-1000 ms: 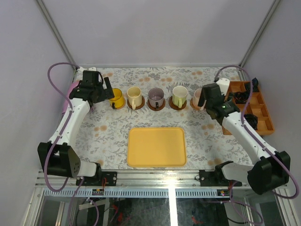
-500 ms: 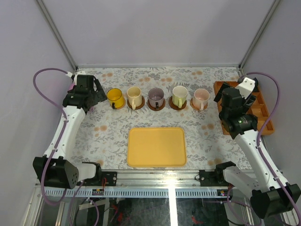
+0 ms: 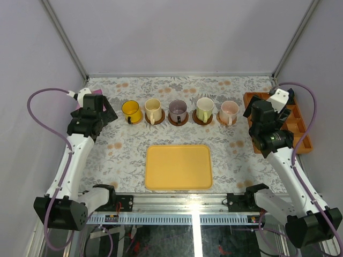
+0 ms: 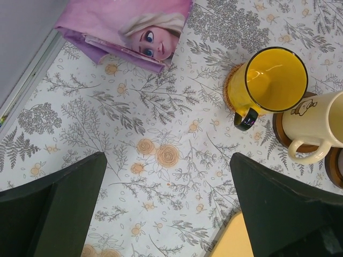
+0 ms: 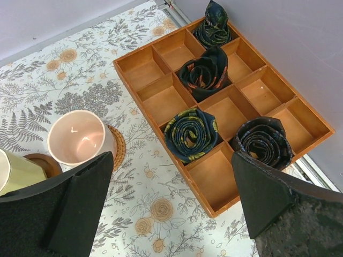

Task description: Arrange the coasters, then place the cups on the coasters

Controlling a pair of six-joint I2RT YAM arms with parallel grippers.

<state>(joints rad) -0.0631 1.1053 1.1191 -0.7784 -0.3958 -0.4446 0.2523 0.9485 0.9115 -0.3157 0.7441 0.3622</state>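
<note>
Five cups stand in a row at the back, each on its own round coaster: yellow point(image 3: 131, 110), cream point(image 3: 153, 108), purple-grey point(image 3: 177, 110), pale green-white point(image 3: 204, 108) and pink point(image 3: 229, 110). The left wrist view shows the yellow cup point(image 4: 273, 80) on a light woven coaster and the cream cup point(image 4: 316, 120) on a dark one point(image 4: 297, 145). My left gripper point(image 3: 104, 111) point(image 4: 169, 203) hangs open over bare cloth, left of the yellow cup. My right gripper point(image 3: 256, 113) point(image 5: 171, 198) is open and holds nothing, right of the pink cup point(image 5: 77, 136) on its woven coaster point(image 5: 117, 147), over the left end of the box.
A flat yellow tray point(image 3: 178, 167) lies at the front centre. An orange compartment box point(image 3: 300, 128) point(image 5: 211, 171) with dark rolled fabrics point(image 5: 190, 134) stands at the right edge. A pink-purple printed pouch point(image 4: 128, 29) lies at the back left corner.
Both arms have drawn away from the row of cups: the left gripper went left and outward, the right gripper left the pink cup and moved right, over the left end of the box. The cups have not moved.
</note>
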